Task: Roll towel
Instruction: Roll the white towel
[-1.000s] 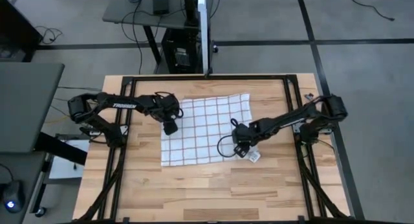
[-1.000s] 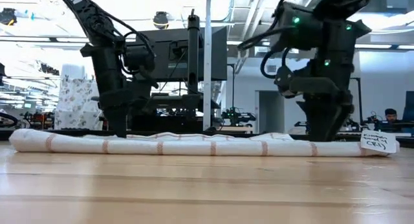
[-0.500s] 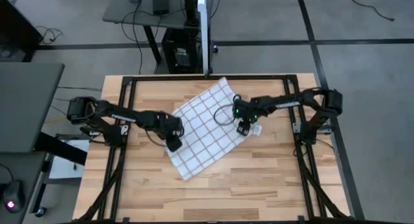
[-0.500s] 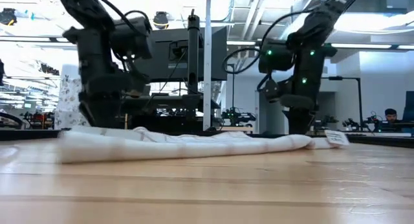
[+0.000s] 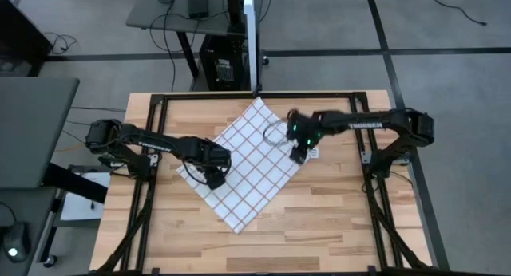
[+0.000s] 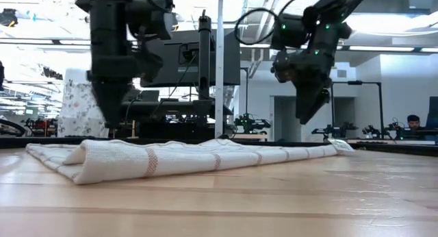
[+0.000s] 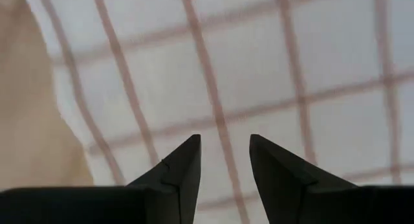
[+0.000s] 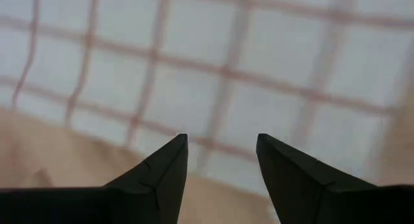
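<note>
The white towel (image 5: 247, 164) with reddish-brown grid lines lies spread flat on the wooden table, turned so its corners point to the far, near, left and right edges. A small white tag (image 5: 313, 154) sits at its right corner. My left gripper (image 5: 214, 179) is open above the towel's left part, fingers pointing down (image 7: 224, 153). My right gripper (image 5: 298, 156) is open above the towel's right corner (image 8: 222, 153). In the low view both grippers (image 6: 109, 124) (image 6: 304, 117) hang clear of the cloth (image 6: 191, 158).
Black frame rails run along the table's left (image 5: 152, 172) and right (image 5: 367, 172) sides and its far edge. A post (image 5: 255, 37) stands at the far edge. Bare wood (image 5: 319, 236) shows between the towel and the near edge.
The towel has slid and turned counter-clockwise on the table, from square with the edges to corner-on. My left gripper went toward the near edge and my right gripper toward the far edge with the cloth. Both have since risen clear of it.
</note>
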Controlling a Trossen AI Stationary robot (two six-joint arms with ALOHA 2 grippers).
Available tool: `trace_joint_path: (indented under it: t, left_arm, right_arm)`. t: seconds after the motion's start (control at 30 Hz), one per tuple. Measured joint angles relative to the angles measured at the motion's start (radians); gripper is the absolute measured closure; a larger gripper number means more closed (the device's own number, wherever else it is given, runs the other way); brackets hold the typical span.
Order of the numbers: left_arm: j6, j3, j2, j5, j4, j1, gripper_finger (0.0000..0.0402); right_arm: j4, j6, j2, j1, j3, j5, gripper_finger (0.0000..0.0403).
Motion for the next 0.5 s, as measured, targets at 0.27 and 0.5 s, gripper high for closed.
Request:
trace_joint_path:
  t: [0.27,0.5]
  left_arm:
    - [0.029,-0.084,0.011,0.094,0.000,0.039,0.0284]
    - [-0.141,-0.201,0.008,0.173,0.175,-0.091,0.0284]
  right_arm:
    - [0.112,0.157,0.055,0.169,-0.094,0.209,0.0223]
    - [0.144,0.100,0.110,0.100,-0.116,0.206,0.0223]
